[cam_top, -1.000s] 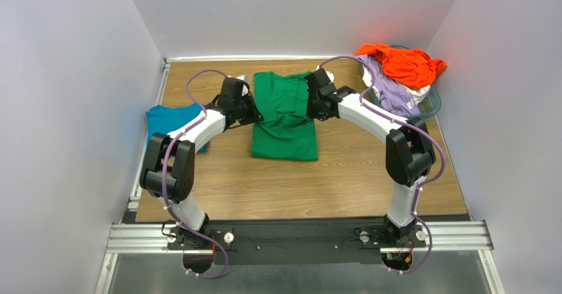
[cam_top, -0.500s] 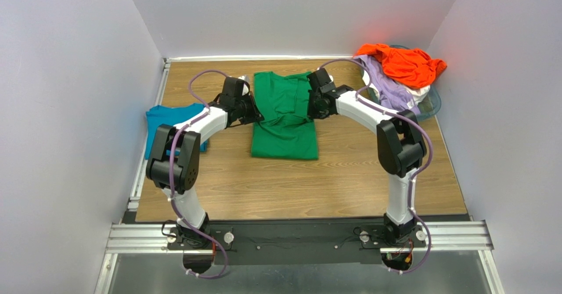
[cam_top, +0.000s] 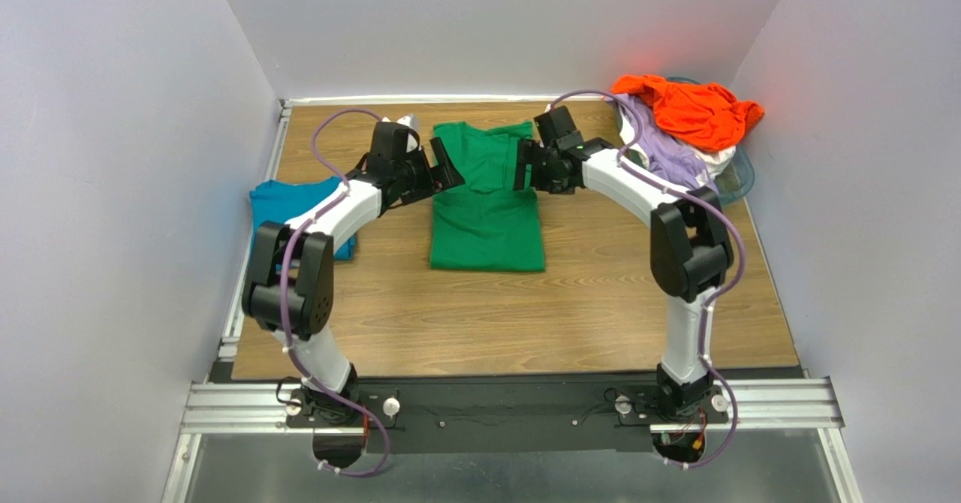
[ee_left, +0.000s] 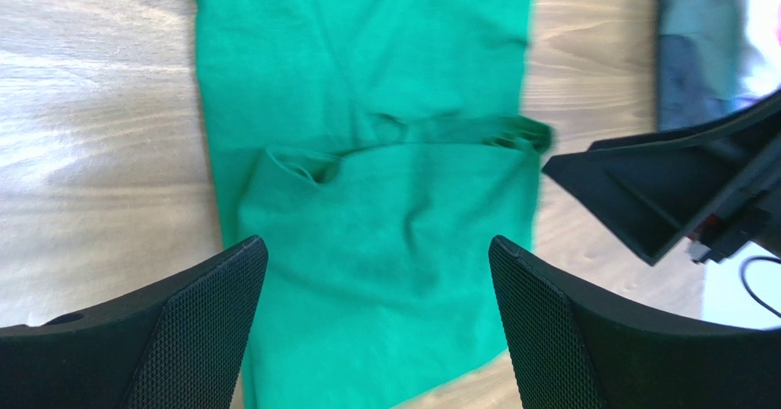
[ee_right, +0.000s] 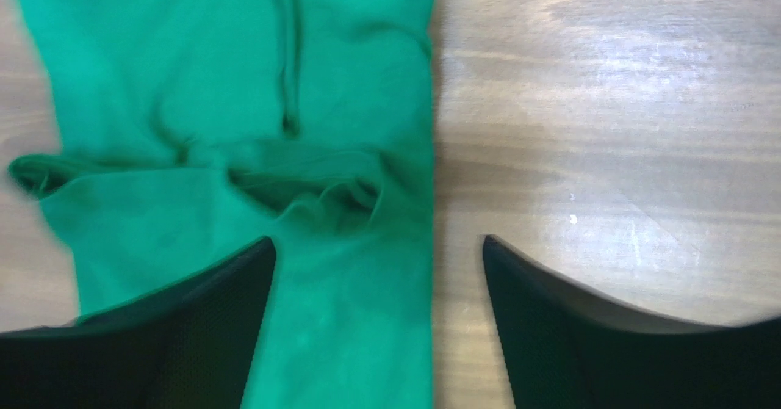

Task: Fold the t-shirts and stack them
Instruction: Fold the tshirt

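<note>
Green shirt (cam_top: 485, 227) lies part-folded, with left tool (cam_top: 447, 173) and right tool (cam_top: 520, 172) wide and empty — next probably needs a fresh end grip.

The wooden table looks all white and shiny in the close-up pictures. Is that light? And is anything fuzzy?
Right wrist view: yes, light glare whitens the table. Left wrist view: glare on the left side too, and the green t-shirt looks slightly blurred at its edges. Top external view: sharp, evenly lit.

One green t-shirt (cam_top: 487, 205), one teal (cam_top: 276, 201), one orange (cam_top: 688, 107), one lavender (cam_top: 666, 154), one white (cam_top: 713, 158) — plus one basket (cam_top: 740, 176), two arms (cam_top: 327, 216).
</note>
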`<state>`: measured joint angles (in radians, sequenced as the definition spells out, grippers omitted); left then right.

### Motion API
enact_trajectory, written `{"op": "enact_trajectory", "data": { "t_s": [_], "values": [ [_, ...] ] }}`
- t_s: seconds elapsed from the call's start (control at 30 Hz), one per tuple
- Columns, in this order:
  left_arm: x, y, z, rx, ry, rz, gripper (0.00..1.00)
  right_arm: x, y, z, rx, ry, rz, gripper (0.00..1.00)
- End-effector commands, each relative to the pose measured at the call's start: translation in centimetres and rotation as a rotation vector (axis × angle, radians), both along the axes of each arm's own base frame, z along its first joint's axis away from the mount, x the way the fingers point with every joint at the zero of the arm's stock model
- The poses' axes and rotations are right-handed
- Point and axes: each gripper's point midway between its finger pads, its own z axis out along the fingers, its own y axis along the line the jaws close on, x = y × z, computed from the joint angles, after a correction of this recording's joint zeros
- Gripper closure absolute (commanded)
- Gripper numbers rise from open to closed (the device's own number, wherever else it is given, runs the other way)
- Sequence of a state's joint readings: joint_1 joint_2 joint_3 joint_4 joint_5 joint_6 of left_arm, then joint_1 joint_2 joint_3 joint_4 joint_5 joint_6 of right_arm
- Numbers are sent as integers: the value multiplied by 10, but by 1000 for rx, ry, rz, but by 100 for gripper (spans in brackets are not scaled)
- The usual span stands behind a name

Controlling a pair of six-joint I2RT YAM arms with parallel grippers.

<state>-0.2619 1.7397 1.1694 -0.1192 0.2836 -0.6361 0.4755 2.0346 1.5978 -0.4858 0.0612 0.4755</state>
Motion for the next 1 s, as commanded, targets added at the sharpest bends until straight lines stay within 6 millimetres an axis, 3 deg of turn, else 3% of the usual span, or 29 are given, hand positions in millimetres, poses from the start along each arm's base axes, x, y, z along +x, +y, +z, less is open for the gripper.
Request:
{"op": "enact_trajectory", "data": {
  "t_s": [0.0, 0.07, 0.1, 0.17, 0.2, 0.27, 0.3, 0.43, 0.57, 0.63, 0.67, 0.7, 0.8, 0.87, 0.97],
  "values": [
    [-17, 8, 34, -30, -80, 24, 2, -20, 10, 49, 109, -51, 78, 1],
    [-31, 12, 43, -40, -104, 28, 2, -32, 13, 52, 144, -32, 109, 0],
    [-45, 15, 28, -31, -69, 27, 2, -42, 15, 47, 156, -12, 131, 0],
    [-62, 19, 31, -41, -76, 31, 2, -57, 25, 54, 219, -1, 198, 0],
    [-76, 22, 15, -37, -41, 33, 2, -64, 31, 52, 232, -1, 244, 0],
    [-91, 25, 20, -48, -60, 33, 2, -78, 50, 56, 295, 7, 345, 0],
    [-103, 28, 8, -45, -34, 35, 2, -82, 56, 56, 307, 11, 382, 0],
    [-132, 35, 3, -59, -38, 44, 2, -88, 77, 46, 339, 27, 499, 0],
    [-150, 39, -11, -64, -7, 53, 2, -63, 91, 37, 334, 16, 501, 0],
    [-156, 40, -16, -63, 10, 51, 2, -51, 93, 14, 302, 37, 479, 0],
    [-157, 40, -18, -60, 18, 51, 2, -40, 96, 17, 296, 16, 473, 0],
    [-158, 40, -18, -61, 18, 48, 2, -35, 96, -3, 271, 39, 462, 0],
    [-159, 41, -18, -57, 16, 52, 2, -8, 99, -3, 234, -20, 451, 0],
    [-159, 42, -18, -49, 16, 54, 2, 7, 97, -17, 213, -17, 425, 0],
    [-159, 45, -20, -35, 22, 64, 2, 24, 99, -12, 230, -42, 415, 0]
  ]
}}
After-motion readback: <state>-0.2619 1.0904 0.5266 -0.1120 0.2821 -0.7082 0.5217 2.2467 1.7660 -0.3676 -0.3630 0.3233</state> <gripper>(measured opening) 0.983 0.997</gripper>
